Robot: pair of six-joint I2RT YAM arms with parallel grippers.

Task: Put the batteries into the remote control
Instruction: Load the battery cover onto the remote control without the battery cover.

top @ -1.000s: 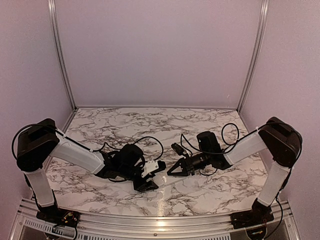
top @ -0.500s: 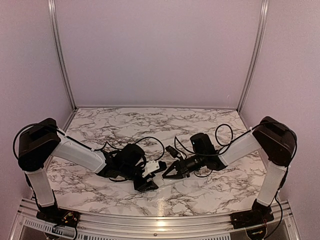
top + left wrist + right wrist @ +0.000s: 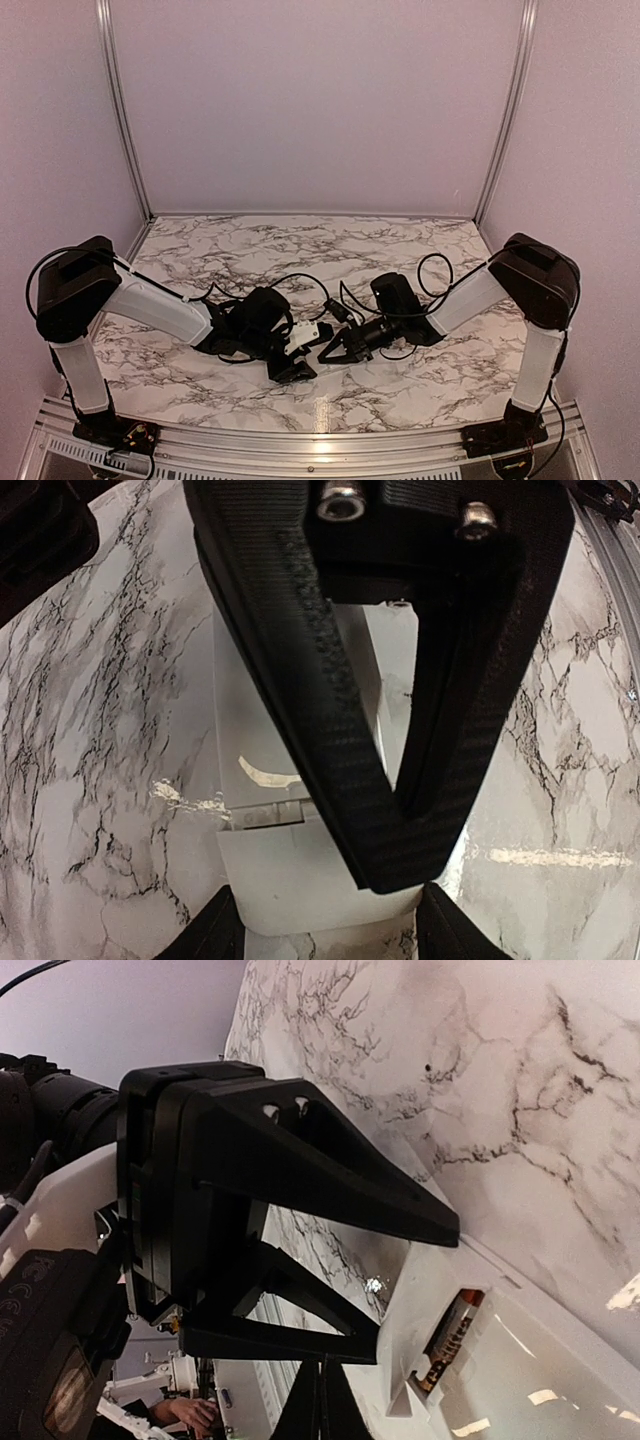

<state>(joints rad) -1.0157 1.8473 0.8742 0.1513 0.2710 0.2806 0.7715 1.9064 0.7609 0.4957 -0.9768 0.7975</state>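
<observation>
My left gripper (image 3: 297, 356) grips the end of the white remote control (image 3: 312, 331), which lies flat, low over the marble. In the left wrist view the remote control (image 3: 285, 865) sits between my two fingers at the bottom edge. My right gripper (image 3: 329, 351) is shut, and its joined tips (image 3: 400, 875) hover close to the remote's held end. In the right wrist view the remote control (image 3: 520, 1360) shows an open compartment with one battery (image 3: 450, 1343) lying in it, dark with an orange end. My right gripper (image 3: 321, 1400) holds nothing.
The marble table (image 3: 300, 245) is walled by pale panels at the back and sides. Black cables (image 3: 300, 285) loop over the table behind both wrists. A metal rail (image 3: 320, 440) runs along the near edge.
My right arm has moved left, bringing its shut tips closer to the remote. The left gripper and the remote have stayed where they were.
</observation>
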